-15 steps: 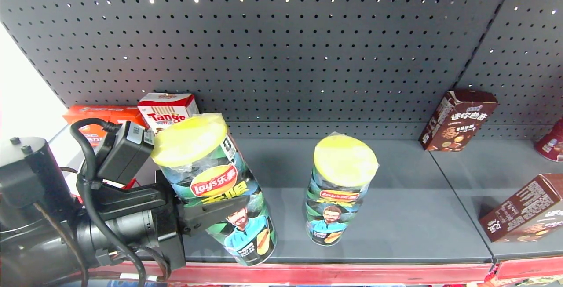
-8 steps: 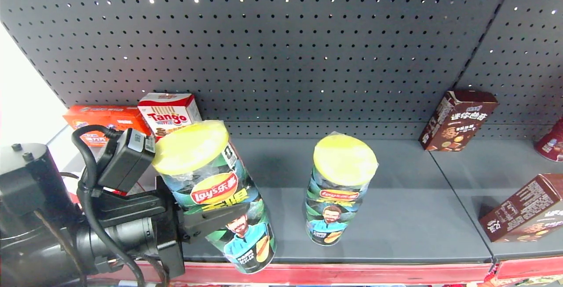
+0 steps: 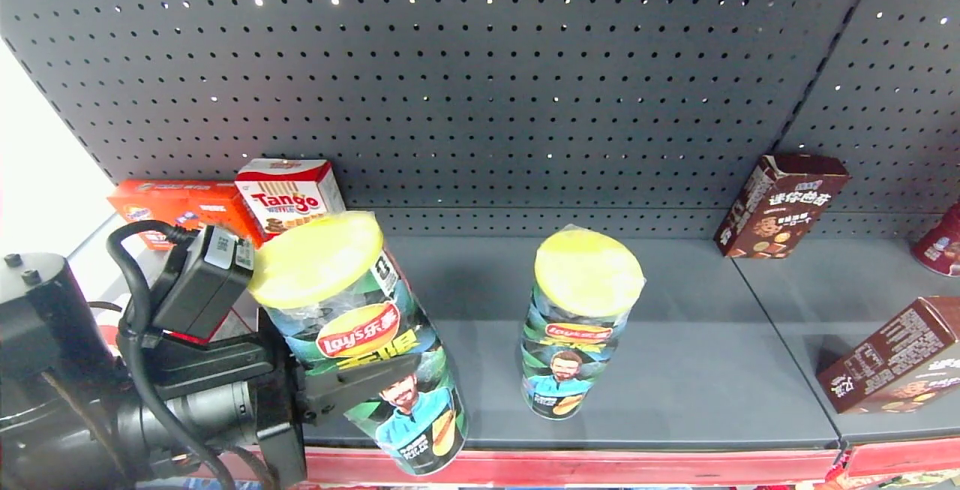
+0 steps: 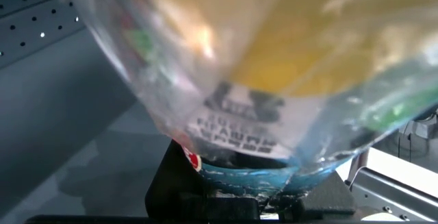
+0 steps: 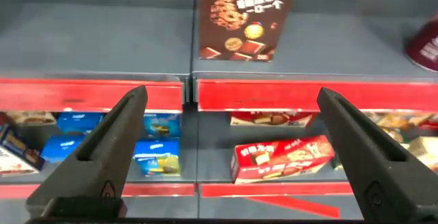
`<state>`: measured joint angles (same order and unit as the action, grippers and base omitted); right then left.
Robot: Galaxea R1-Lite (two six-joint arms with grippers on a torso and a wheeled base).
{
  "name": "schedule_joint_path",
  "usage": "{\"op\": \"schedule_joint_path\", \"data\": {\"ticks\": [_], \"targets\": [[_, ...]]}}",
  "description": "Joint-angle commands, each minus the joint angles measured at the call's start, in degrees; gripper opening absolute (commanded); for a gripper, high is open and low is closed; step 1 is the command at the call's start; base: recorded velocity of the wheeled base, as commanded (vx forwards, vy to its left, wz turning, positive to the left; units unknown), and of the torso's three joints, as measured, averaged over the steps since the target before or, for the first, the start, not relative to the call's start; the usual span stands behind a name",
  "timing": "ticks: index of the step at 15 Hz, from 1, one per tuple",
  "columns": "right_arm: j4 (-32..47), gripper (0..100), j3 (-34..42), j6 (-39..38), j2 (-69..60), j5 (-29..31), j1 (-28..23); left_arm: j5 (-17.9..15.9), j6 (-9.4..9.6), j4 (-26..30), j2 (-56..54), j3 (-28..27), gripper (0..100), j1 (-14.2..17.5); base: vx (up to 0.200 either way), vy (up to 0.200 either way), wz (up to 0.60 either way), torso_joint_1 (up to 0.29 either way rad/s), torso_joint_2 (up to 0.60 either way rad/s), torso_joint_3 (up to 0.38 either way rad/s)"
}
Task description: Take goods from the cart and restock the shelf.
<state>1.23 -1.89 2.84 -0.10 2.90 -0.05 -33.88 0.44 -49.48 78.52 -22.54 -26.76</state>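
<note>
Two chip cans (image 3: 360,332) (image 3: 579,325), four boxes (image 3: 180,201) (image 3: 289,193) (image 3: 780,205) (image 3: 892,355)

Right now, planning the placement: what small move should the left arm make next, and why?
Probably carry the held can forward over the shelf and tip it upright: the left gripper grips it tilted, its base over the red front edge, left of the standing can.

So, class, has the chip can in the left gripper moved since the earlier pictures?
Yes. The held chip can has dropped slightly and drifted left, away from the standing can.
</note>
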Motion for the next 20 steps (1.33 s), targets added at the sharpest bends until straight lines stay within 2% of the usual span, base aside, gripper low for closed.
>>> {"op": "schedule_joint_path", "data": {"ticks": [1,2,3,4,5,7,8,10,12,14,16,20], "targets": [[-1.2,100,0.4,5.1,0.1,-9.2,0.0,0.0,-0.09,0.0,-1.4,1.8,0,0.4,0.0,0.0,0.0,0.0,0.0,0.0],[-1.6,100,0.5,6.1,0.1,-9.5,0.0,0.0,-0.09,0.0,-1.7,2.1,0,0.4,0.0,0.0,0.0,0.0,0.0,0.0],[-0.8,100,0.2,3.8,0.1,-2.5,0.0,0.0,0.0,0.0,-2.0,2.2,0,0.4,0.0,0.0,0.0,0.0,0.0,0.0],[0.5,100,-0.2,-0.4,0.1,8.0,0.0,0.0,0.0,0.1,-2.0,1.5,0,0.3,0.0,0.0,0.0,0.0,0.0,0.0],[0.5,100,-0.1,-0.8,0.1,9.0,0.0,0.0,0.0,0.1,-2.1,1.4,0,0.2,0.0,0.0,0.0,0.0,0.0,0.0],[-0.6,100,0.3,3.8,0.1,-6.3,0.0,0.0,0.0,0.0,-2.0,0.6,0,-0.6,0.0,0.0,0.0,0.0,0.0,0.0],[-1.5,100,0.6,5.6,0.1,-10.3,0.0,0.0,0.18,0.2,-1.4,-1.3,0,-1.0,0.0,0.0,0.0,0.0,0.0,0.0],[-0.7,100,0.3,5.8,0.1,-7.8,0.0,0.0,0.26,0.7,-0.3,-3.7,0,-0.4,0.0,0.0,0.0,0.0,0.0,0.0],[0.2,100,0.0,1.3,0.1,4.8,0.0,0.0,0.35,0.6,3.0,-6.8,0,-0.4,0.0,0.0,0.0,0.0,0.0,0.0],[0.1,100,0.0,1.6,0.1,-1.1,0.0,0.0,0.44,0.3,6.6,-8.7,0,-0.4,0.0,0.0,0.0,0.0,0.0,0.0],[0.0,100,0.0,1.6,0.1,-1.4,0.0,-0.1,0.44,0.2,7.9,-9.9,0,-0.4,0.0,0.0,0.0,0.0,0.0,0.0],[-0.2,100,0.0,0.8,0.1,-2.0,0.0,-1.1,0.44,1.0,10.6,-15.5,0,-0.3,0.0,0.0,0.0,0.0,0.0,0.0]]}}
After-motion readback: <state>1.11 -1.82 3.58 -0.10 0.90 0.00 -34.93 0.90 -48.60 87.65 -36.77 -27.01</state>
